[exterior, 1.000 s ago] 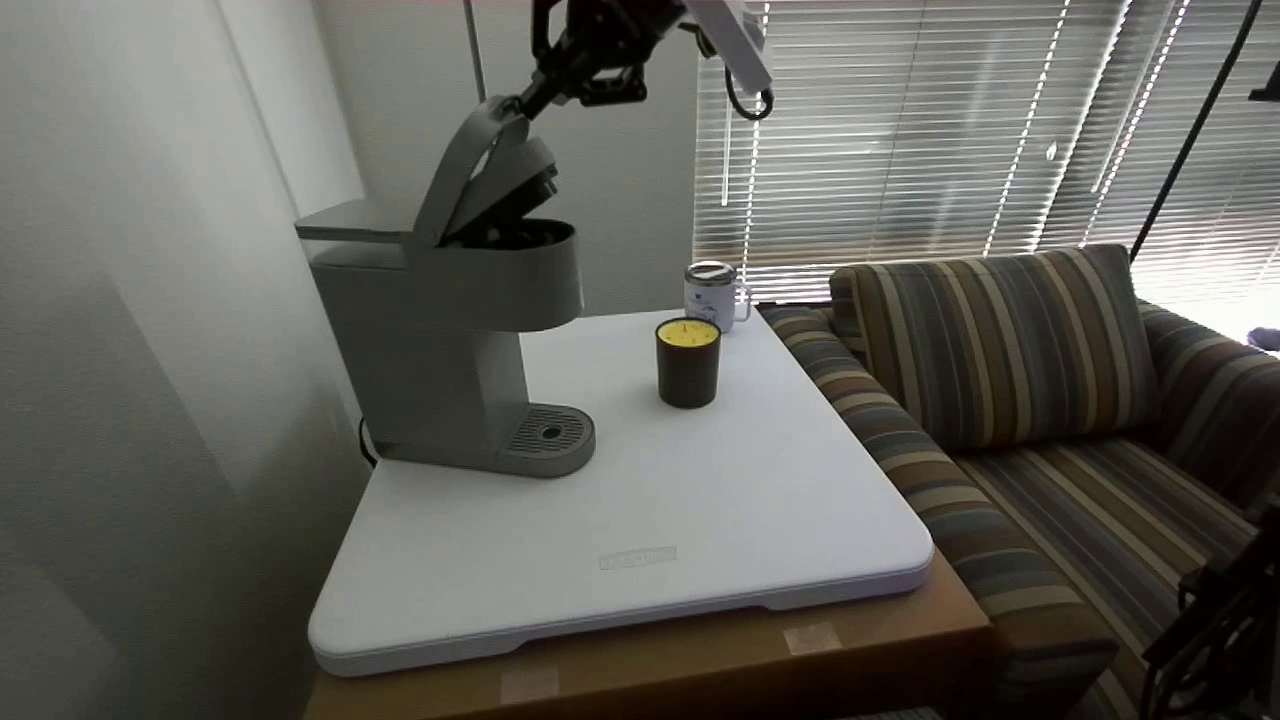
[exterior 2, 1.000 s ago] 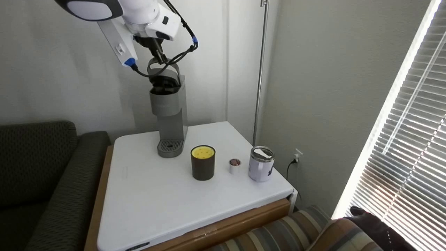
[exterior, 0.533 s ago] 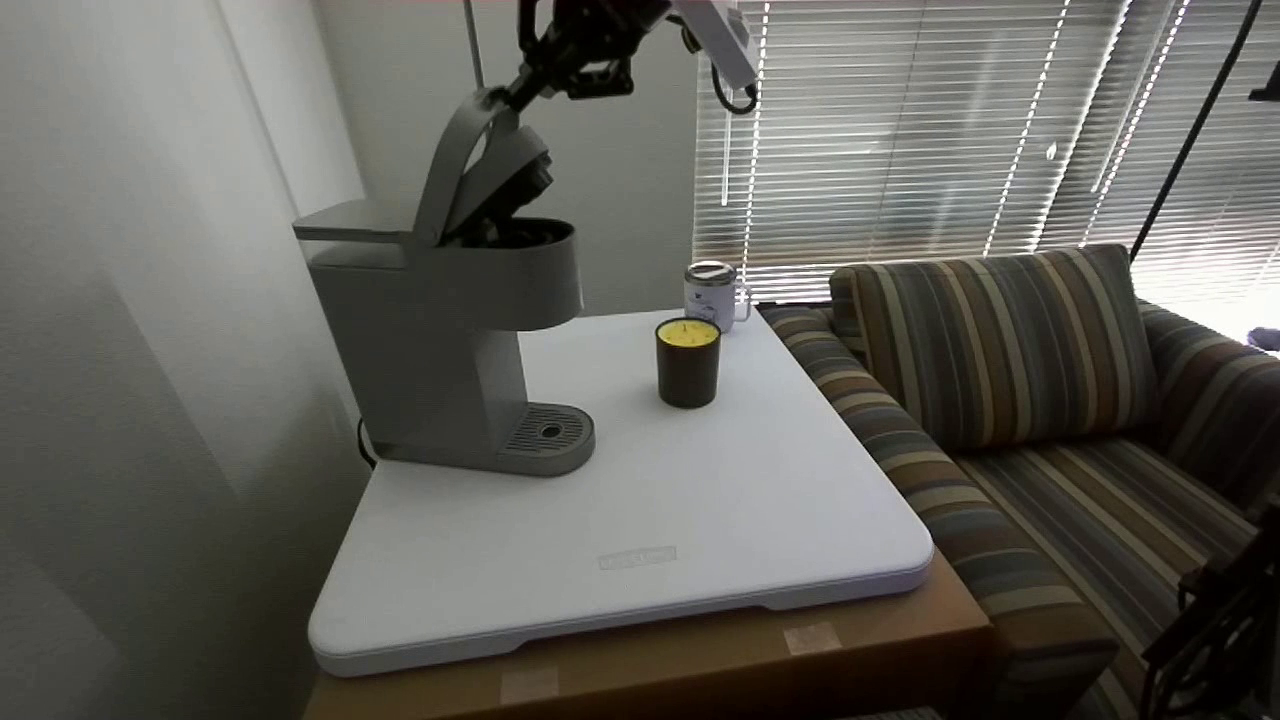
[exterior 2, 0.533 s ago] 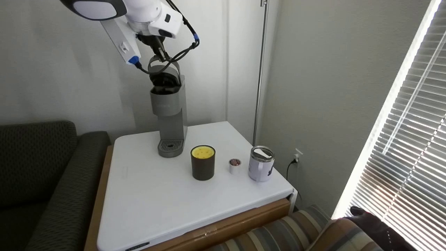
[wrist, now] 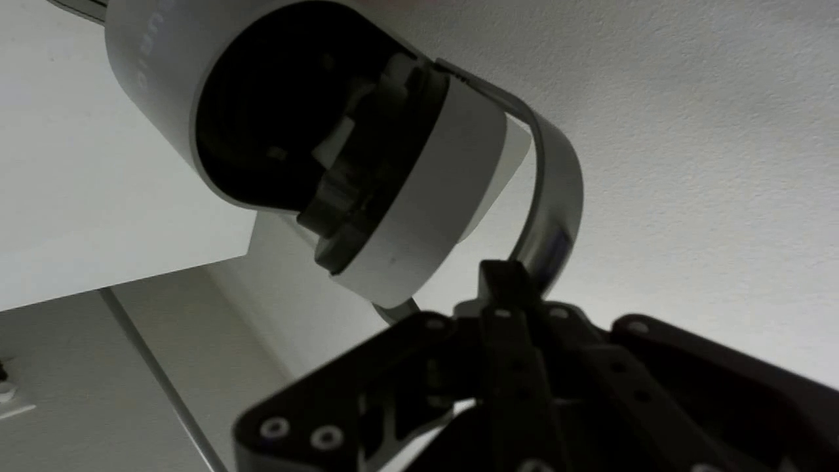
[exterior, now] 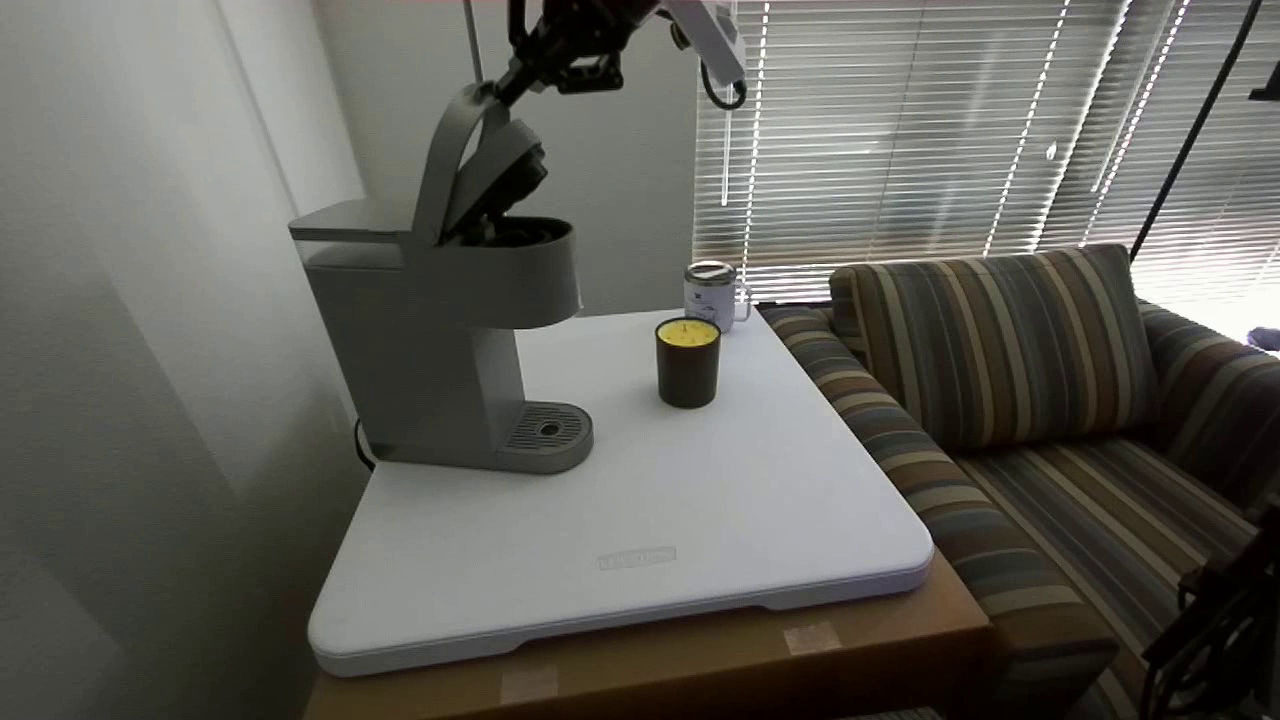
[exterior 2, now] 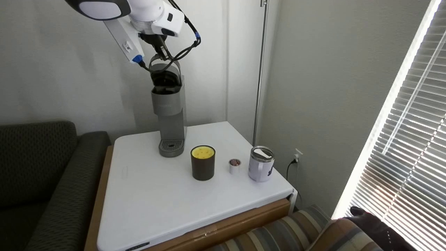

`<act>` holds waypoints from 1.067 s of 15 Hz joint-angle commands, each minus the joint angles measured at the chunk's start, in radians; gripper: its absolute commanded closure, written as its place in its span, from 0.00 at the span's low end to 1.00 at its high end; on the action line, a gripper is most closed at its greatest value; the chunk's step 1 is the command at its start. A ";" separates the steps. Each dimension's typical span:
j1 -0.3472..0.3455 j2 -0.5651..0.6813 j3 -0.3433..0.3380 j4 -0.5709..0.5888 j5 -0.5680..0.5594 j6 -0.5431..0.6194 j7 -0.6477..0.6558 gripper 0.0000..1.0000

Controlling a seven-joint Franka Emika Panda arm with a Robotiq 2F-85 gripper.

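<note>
Wrist view: the gripper (wrist: 503, 278) has its fingers (wrist: 514, 357) pressed together, the tips meeting the looped handle (wrist: 558, 177) of the lid (wrist: 446, 190) on the grey coffee maker (wrist: 164, 78); the lid is tipped up, baring the dark chamber.

In an exterior view, the lid leans farther back than a second ago, the handle and closed fingertips sit higher and nearer the wall (exterior: 130, 250), and the coffee maker has slid slightly that way on the white tabletop (exterior: 760, 480).

In an exterior view, the arm (exterior 2: 146, 14) has shifted rightward and the handle has risen; the yellow-topped candle (exterior 2: 203, 169), small pod (exterior 2: 235, 169) and lidded mug (exterior 2: 259, 170) have stayed put.
</note>
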 commanded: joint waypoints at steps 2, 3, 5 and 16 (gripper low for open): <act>0.009 0.043 -0.007 0.051 -0.029 -0.028 0.020 1.00; 0.010 0.047 -0.008 0.056 -0.032 -0.029 0.022 1.00; 0.014 0.055 -0.010 0.067 -0.041 -0.032 0.028 1.00; 0.001 0.032 -0.009 0.048 -0.054 -0.016 0.035 1.00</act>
